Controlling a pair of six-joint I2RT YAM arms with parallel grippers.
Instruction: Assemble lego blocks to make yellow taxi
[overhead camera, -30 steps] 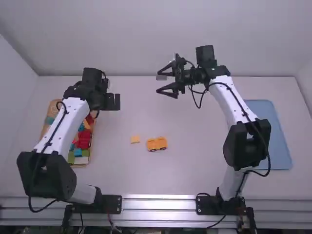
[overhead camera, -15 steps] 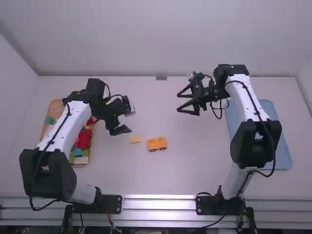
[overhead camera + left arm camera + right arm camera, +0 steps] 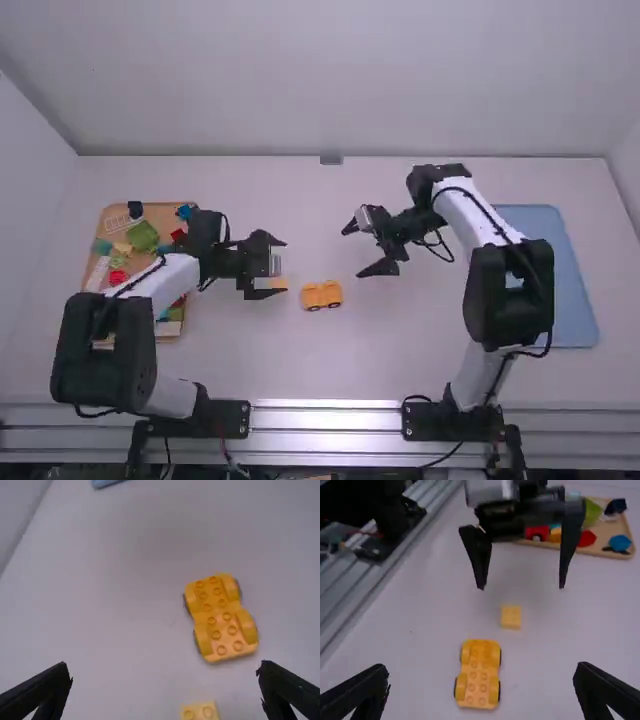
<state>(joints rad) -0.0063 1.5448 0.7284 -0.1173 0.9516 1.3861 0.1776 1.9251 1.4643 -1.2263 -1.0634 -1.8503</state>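
Observation:
My left gripper [image 3: 282,267] is open above the table, over the small light-yellow block [image 3: 279,284]. In the left wrist view the left gripper [image 3: 165,672] has its fingers wide apart, the block [image 3: 200,712] low between them. The orange-yellow car base [image 3: 322,295] stands on its wheels just right of the block, a gap between them; its studded top [image 3: 218,616] faces up. My right gripper [image 3: 354,250] is open, beyond and right of the car base. In the right wrist view the right gripper [image 3: 482,672] holds nothing, with the car base [image 3: 479,672] past its fingertips.
A wooden tray [image 3: 160,212] of colourful blocks lies at the left, partly under the left arm. A blue tray [image 3: 573,290] lies at the right, beside the right arm. Metal rails [image 3: 325,418] run along the table's near edge.
My left gripper has swung from beside the wooden tray to the light-yellow block. My right gripper has come nearer the camera and turned toward the table's middle. Block and car base have not moved.

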